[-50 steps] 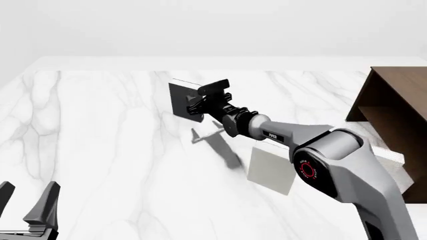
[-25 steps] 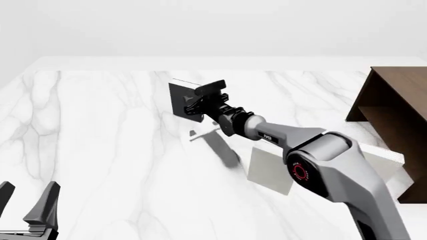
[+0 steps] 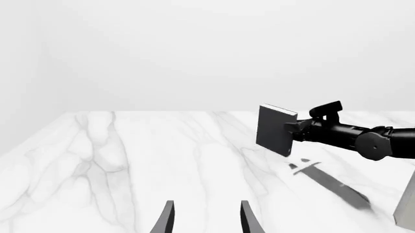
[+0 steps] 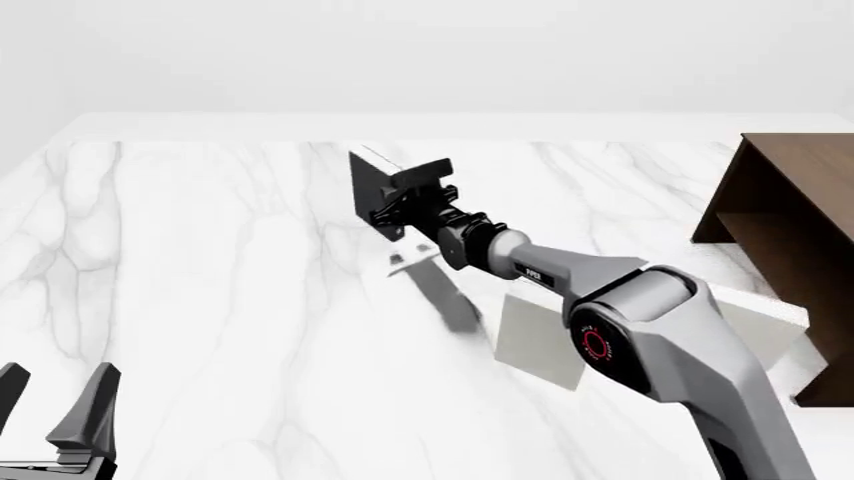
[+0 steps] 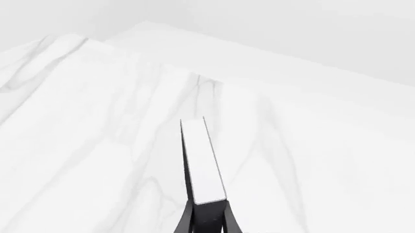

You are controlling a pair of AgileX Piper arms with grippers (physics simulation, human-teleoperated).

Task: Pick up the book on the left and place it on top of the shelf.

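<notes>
Fingers of the right end effector (image 4: 396, 205) are clamped flat against both covers of the book (image 4: 372, 187), as the right wrist view makes plain: the two dark tips pinch the near end of the book (image 5: 202, 165) and its white page edge runs away from the camera between them. From where I stand the book hangs upright in the air, dark cover facing left, clear of the marble table (image 4: 200, 260), with its shadow lying on the table just below and a little to the right. The right arm stretches long and nearly straight from the lower right toward the far middle of the table, wrist level, passing over a white-covered book (image 4: 537, 340) that stands upright (partly hidden by the arm's elbow). The dark brown shelf (image 4: 787, 200) stands at the right edge, well apart from the held book. The left end effector (image 4: 54, 410) sits low at the near left corner, fingers spread apart, holding nothing.
</notes>
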